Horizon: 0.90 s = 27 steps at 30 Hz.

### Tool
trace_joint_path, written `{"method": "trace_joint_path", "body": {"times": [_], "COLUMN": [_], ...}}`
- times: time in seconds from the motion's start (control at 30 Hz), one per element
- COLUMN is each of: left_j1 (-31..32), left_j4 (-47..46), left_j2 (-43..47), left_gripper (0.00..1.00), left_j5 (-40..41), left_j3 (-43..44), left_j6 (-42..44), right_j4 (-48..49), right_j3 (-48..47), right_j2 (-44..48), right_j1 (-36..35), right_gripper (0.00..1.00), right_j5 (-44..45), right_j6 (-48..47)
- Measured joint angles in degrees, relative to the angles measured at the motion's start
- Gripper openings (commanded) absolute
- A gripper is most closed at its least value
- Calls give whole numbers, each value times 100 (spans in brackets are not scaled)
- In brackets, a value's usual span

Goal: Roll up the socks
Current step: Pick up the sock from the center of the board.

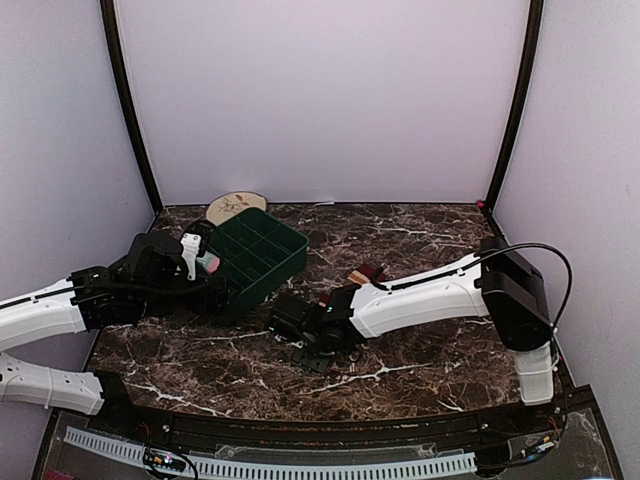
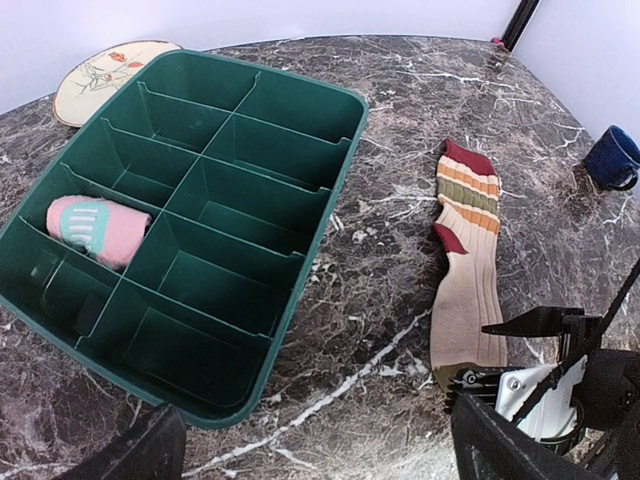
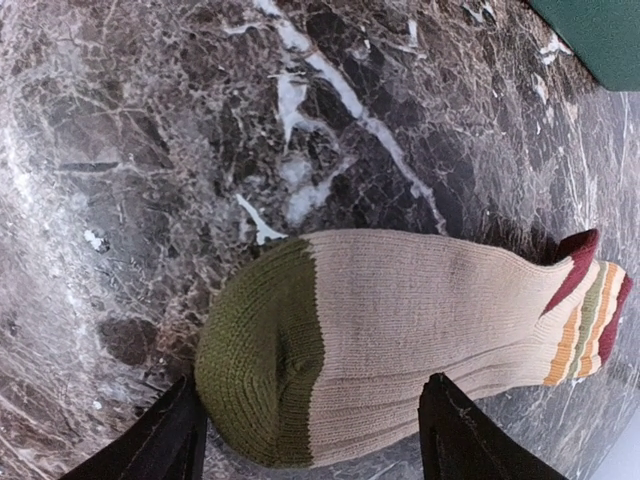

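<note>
The tan sock [image 3: 430,310] lies flat on the marble, with an olive toe [image 3: 260,360] and a striped cuff [image 3: 590,310]. My right gripper [image 3: 310,445] is open, one finger on each side of the toe end. It also shows in the top view [image 1: 303,338], where the sock's cuff [image 1: 368,272] peeks out behind the arm. The sock is full length in the left wrist view [image 2: 468,280]. The pink sock [image 2: 96,229] sits rolled in a compartment of the green tray [image 2: 345,170]. My left gripper [image 2: 320,462] is open and empty, raised at the tray's left end.
The green divided tray [image 1: 290,262] stands at the left middle. The round beige plate [image 1: 235,207] lies behind it against the back wall. A blue mug [image 2: 612,158] stands at the right in the left wrist view. Purple walls close three sides.
</note>
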<state>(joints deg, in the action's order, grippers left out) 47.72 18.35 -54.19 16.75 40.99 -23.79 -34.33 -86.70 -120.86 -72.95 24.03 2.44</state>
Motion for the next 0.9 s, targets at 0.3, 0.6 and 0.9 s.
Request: {"method": "trace_joint_path", "body": {"times": [0.3,0.6,0.9], "left_j1": [0,-35,-103], "left_j4": [-2,-24,-92], "left_j2": [0,-68,-146], "left_gripper": [95,95,95], "left_j5": [48,70,79], "left_j3": [-83,-105,-105], "left_j6": [-11,-44,-37], "right_j4": [0,-20,-15], "right_j3": [-107,-192,-190], "right_j2": [-87,-221,-221], "right_j1": [20,22,24], "right_gripper": [59,20,11], "right_j5": [162,175,105], "right_j6": [-358,-667,-654]}}
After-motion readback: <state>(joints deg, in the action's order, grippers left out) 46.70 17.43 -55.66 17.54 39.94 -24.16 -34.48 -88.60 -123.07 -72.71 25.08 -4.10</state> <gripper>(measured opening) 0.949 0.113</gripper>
